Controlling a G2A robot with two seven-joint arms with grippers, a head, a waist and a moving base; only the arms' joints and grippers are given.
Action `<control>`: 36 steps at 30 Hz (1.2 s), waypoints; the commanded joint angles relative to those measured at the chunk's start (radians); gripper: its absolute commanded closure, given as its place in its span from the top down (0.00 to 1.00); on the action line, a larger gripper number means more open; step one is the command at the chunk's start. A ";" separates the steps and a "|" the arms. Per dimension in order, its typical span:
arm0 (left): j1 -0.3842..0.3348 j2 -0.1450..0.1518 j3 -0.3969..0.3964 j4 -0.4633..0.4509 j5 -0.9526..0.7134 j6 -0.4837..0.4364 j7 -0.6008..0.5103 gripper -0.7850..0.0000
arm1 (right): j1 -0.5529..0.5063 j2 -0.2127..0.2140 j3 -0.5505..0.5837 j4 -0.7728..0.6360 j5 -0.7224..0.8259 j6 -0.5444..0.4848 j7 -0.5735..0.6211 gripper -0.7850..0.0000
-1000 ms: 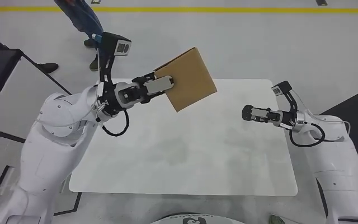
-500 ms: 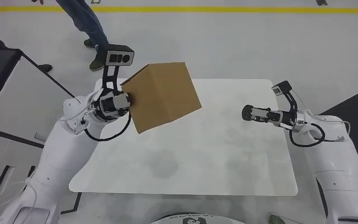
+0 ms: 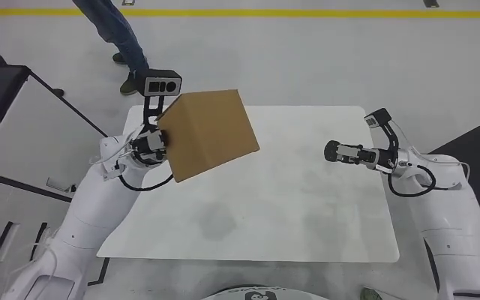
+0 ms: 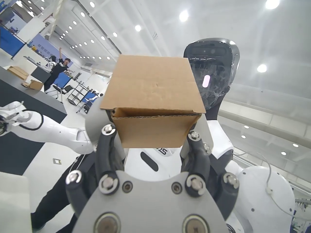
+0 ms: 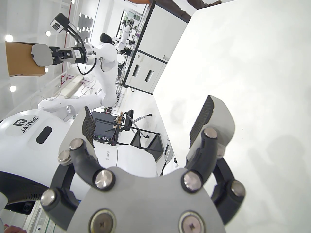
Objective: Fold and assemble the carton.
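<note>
The brown carton (image 3: 210,131) hangs tilted in the air over the far left part of the white table (image 3: 300,225). My left gripper (image 3: 161,142) is shut on its left side. In the left wrist view the carton (image 4: 153,90) sits between the two fingers of the left gripper (image 4: 149,127), with a flap edge facing the camera. My right gripper (image 3: 330,151) hovers over the table's right side, well apart from the carton. The right wrist view shows the right gripper (image 5: 148,120) open with nothing between its pads, and the carton (image 5: 19,59) far off.
A person (image 3: 112,30) stands on the floor beyond the table's far left corner. A dark bench (image 3: 15,82) is at the left. The table's middle and near side are bare.
The left arm has drawn the carton back to the left and turned it, so more of its faces show. The right arm has stayed still.
</note>
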 commanded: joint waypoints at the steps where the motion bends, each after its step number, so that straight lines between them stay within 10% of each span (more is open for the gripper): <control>1: -0.003 -0.006 0.005 0.005 -0.015 0.001 -0.012 0.00 | 0.000 0.000 0.000 0.000 0.000 0.000 0.000 1.00; 20: 0.022 -0.051 -0.021 0.015 -0.066 0.063 -0.071 0.00 | 0.000 0.000 0.000 0.000 0.000 0.000 0.000 1.00; 36: 0.039 -0.047 -0.035 -0.006 0.076 0.287 0.125 0.00 | 0.000 0.000 0.000 0.000 0.000 0.000 0.000 1.00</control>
